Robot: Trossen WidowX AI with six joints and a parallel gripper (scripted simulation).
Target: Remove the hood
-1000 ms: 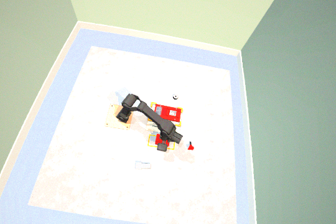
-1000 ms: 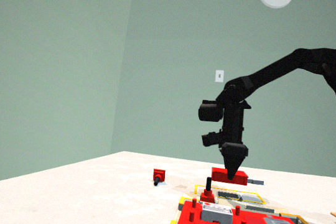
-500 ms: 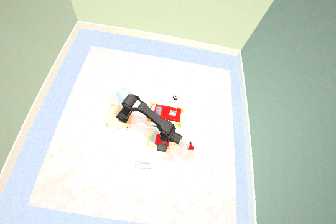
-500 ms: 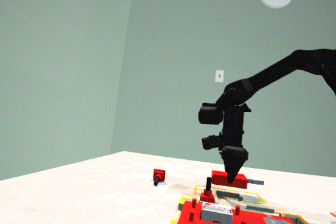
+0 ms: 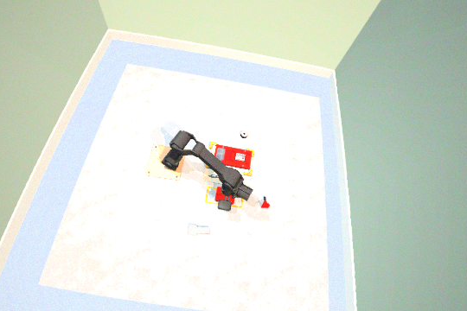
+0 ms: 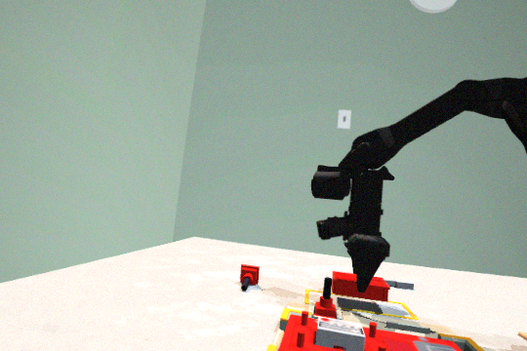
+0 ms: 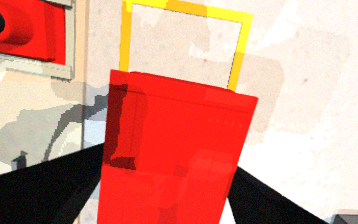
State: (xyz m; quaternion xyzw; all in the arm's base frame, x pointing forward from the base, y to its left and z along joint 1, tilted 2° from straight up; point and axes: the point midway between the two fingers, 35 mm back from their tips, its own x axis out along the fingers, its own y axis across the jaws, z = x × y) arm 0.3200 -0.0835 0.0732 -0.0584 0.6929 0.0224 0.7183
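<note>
My gripper (image 5: 226, 199) (image 6: 362, 289) (image 7: 169, 159) is shut on the red hood (image 5: 219, 193) (image 6: 344, 284) (image 7: 175, 125), one finger on each long side. The hood hangs low over the yellow outline of the marked area (image 5: 207, 196) (image 7: 245, 40), a small height above the table by its look. In the wrist view the far end of the outline shows beyond the hood; the hood hides the rest. The red toy car (image 5: 246, 163) (image 6: 294, 337) stands beside the marked area, with its hood off and a grey block on top.
A red piece with a black post (image 6: 326, 306) stands between car and marked area. Another red piece with a black stem (image 5: 265, 205) (image 6: 249, 274) lies past the gripper. A small wheel (image 5: 244, 134), a grey part (image 5: 199, 229) (image 6: 404, 286) and the wooden base board (image 5: 155, 168) are also there.
</note>
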